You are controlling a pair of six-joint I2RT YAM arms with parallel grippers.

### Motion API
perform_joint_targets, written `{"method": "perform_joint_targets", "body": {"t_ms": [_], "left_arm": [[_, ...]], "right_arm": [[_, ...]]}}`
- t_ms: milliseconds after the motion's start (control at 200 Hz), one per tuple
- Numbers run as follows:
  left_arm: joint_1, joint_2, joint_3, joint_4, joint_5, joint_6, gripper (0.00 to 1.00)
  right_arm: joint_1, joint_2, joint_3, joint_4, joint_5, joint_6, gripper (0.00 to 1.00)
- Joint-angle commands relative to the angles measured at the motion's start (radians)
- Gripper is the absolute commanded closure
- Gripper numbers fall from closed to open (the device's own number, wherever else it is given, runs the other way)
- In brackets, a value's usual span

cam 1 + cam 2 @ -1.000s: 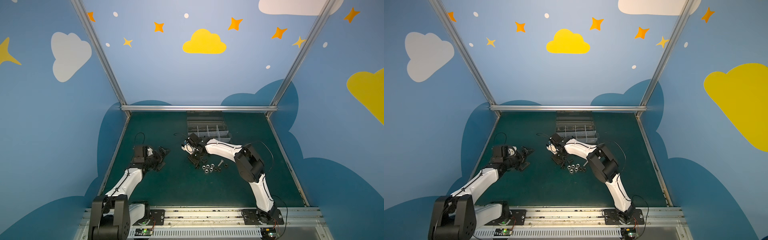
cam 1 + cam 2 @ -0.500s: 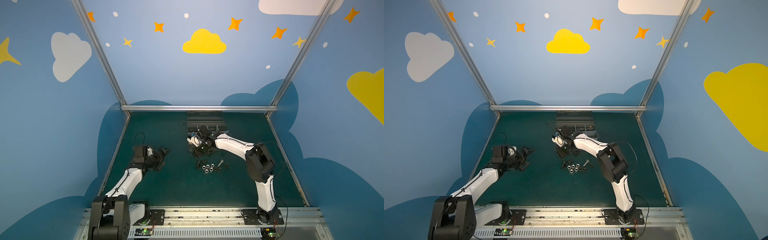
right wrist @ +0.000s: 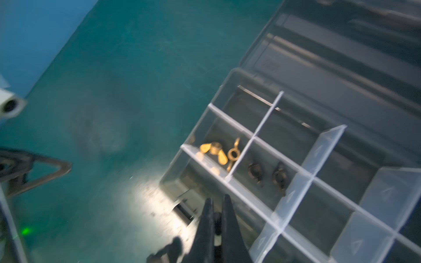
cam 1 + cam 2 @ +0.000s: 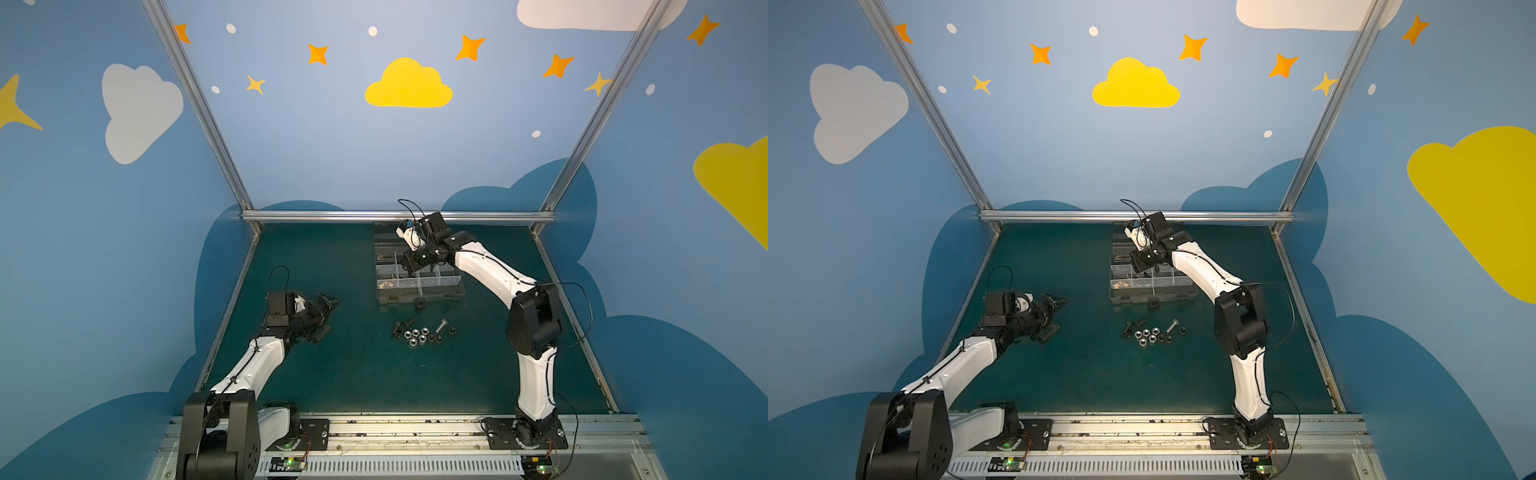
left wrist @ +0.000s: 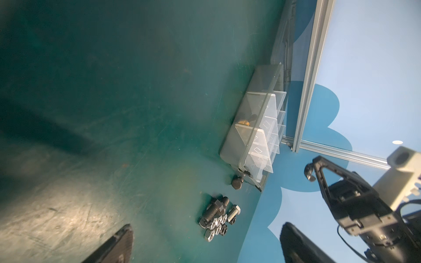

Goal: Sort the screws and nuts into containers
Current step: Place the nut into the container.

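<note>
**While the pile waits, one dark piece hangs over the box**

Though blur hides whether it is screw or nut, the right pincer [image 3: 217,198] is clamped shut on a small dark piece [image 3: 217,224]. Beneath and ahead of its fingertips [image 3: 206,216] lies the organiser box [image 4: 419,296]: grey plastic, thin translucent dividers walling the containers [image 3: 293,198], clear lid [image 3: 341,75] laid flat beyond. One cell ahead holds shiny brass winged pieces [image 3: 218,152], its neighbour two dark fittings [image 3: 266,174]. Behind the pincer, toward its arm's base, the nuts [image 4: 417,335], bright hexagonal rings, cluster against the screws [image 4: 401,327], stubby and black, plus one longer silver bolt [image 4: 441,325]. Sorting is, I judge, barely begun. Off to its left, the left pincer [image 4: 326,308] gapes empty over the scuffed green mat [image 4: 357,374].
</note>
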Motion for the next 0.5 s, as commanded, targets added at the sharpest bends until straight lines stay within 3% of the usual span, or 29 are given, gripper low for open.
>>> {"method": "perform_joint_targets", "body": {"t_ms": [0,491], "left_arm": [[0.005,-0.020,-0.006,-0.001,-0.005,0.005,0.00],[0.005,-0.018,-0.003,-0.001,0.000,0.002,0.00]], "right_arm": [[-0.007,0.069,0.051,-0.010,0.092,-0.027,1.00],[-0.026,0.189,0.107,-0.008,0.131,-0.019,1.00]]}}
